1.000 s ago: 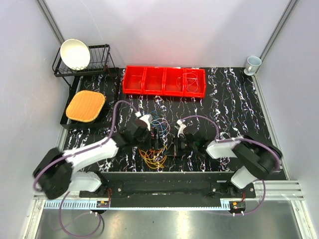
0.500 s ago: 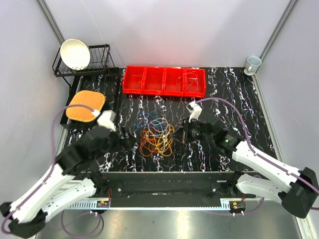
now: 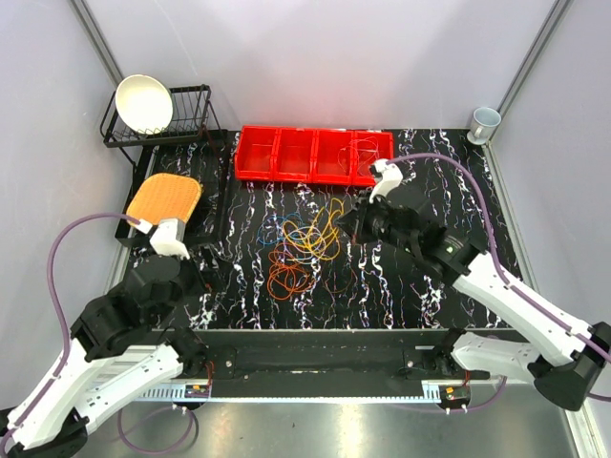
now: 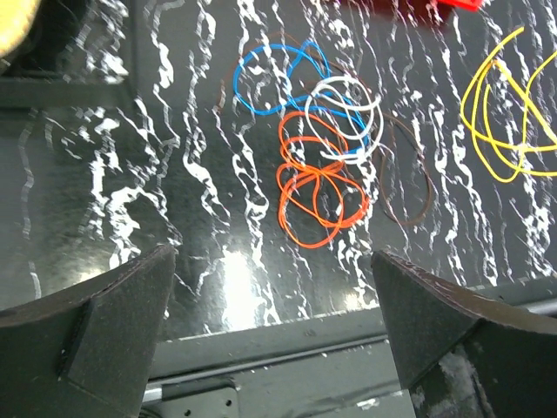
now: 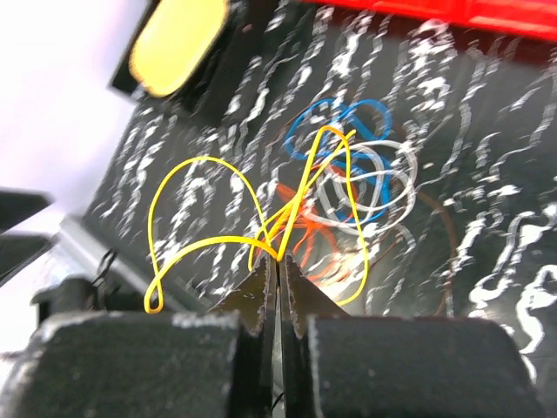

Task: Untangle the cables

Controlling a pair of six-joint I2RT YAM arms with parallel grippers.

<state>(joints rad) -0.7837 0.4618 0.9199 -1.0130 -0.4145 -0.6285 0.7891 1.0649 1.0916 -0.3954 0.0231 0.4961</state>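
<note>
Black, white-veined surface [image 3: 382,296] sits inside pale walls, with red bins [image 3: 315,155] along its far edge. Right pincer [image 5: 278,261] is clamped tight on the yellow cable [image 5: 205,160], whose loops trail from its tips over the middle of the surface, toward the far edge and just short of the bins. Orange, blue, white and brown cables [image 3: 286,275] lie overlapping at the centre of the surface. Left pincer [image 4: 271,257] hovers toward the near-left corner, jaws spread wide — nothing between them.
</note>
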